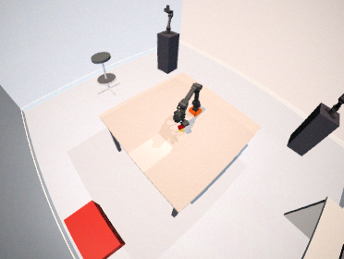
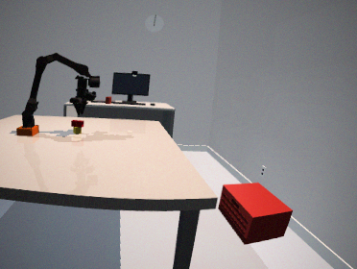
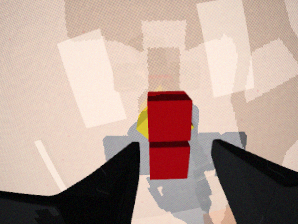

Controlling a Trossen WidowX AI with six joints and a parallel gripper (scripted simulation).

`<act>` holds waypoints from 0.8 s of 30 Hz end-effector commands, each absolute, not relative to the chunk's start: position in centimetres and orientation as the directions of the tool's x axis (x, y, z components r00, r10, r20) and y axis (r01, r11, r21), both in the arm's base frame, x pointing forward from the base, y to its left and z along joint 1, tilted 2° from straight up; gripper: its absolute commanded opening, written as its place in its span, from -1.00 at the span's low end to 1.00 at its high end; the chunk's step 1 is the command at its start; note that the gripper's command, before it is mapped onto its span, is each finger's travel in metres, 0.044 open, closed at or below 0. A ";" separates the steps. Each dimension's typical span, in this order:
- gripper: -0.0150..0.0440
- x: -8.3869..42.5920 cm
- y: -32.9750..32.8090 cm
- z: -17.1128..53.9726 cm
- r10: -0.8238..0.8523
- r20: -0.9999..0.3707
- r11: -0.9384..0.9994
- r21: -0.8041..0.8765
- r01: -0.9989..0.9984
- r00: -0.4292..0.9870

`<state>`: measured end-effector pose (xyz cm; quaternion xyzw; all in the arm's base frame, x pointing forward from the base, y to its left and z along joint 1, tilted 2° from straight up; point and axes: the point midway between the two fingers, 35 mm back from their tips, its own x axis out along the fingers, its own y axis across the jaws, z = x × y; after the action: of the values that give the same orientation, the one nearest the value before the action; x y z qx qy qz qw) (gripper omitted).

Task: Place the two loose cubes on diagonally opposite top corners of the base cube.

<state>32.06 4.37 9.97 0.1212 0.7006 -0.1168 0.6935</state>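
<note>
Cubes, red, two: the upper one in the wrist view and the lower one in the wrist view, both resting on the yellow base cube. Seen from the wrist, the base cube is turned cornerwise to them, its yellow showing at the left and in a sliver at the right; a narrow dark band lies between the red faces, and whether that band is a true gap cannot be told. Gripper: fingers parted partway, one to each side of the red pair, holding neither, with open room on both sides; in the exterior view the tips stand above the stack. Table: pale top, dark edge; stack near the orange arm base, well apart from the near edge. Lettering: none legible on cubes, gripper or table.
</note>
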 end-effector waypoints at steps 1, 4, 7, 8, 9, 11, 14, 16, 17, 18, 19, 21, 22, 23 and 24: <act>0.20 32.1 4.3 10.8 0.009 -1.000 0.944 0.007 0.331 -0.002; 0.20 32.1 4.3 11.3 0.009 -1.000 0.944 0.007 0.331 -0.002; 0.20 32.1 4.3 11.6 0.009 -1.000 0.944 0.007 0.331 -0.002; 0.20 32.1 4.3 11.6 0.009 -1.000 0.944 0.007 0.331 -0.002; 0.20 32.1 4.3 11.6 0.009 -1.000 0.944 0.007 0.331 -0.002; 0.38 32.1 4.3 11.7 0.009 -1.000 0.943 0.007 0.332 -0.004; 0.65 31.8 5.4 11.4 0.004 -1.000 0.946 0.001 0.324 -0.007; 0.83 31.1 7.1 11.4 -0.005 -1.000 0.951 -0.008 0.310 -0.011; 0.86 30.7 8.2 11.5 -0.009 -1.000 0.953 -0.012 0.304 -0.012; 0.86 30.2 9.4 11.5 -0.013 -1.000 0.955 -0.016 0.297 -0.012; 0.86 29.7 10.4 11.5 -0.016 -1.000 0.956 -0.019 0.292 -0.013; 0.86 28.8 12.6 11.6 -0.009 -1.000 0.954 -0.012 0.300 -0.010; 0.86 28.3 13.8 11.7 -0.002 -1.000 0.951 -0.005 0.308 -0.009; 0.86 27.9 14.8 11.8 0.004 -1.000 0.949 0.001 0.316 -0.009; 0.86 27.4 15.7 11.8 0.010 -1.000 0.947 0.006 0.322 -0.009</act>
<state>28.68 13.38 11.39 0.1071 0.7034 -0.1132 0.6935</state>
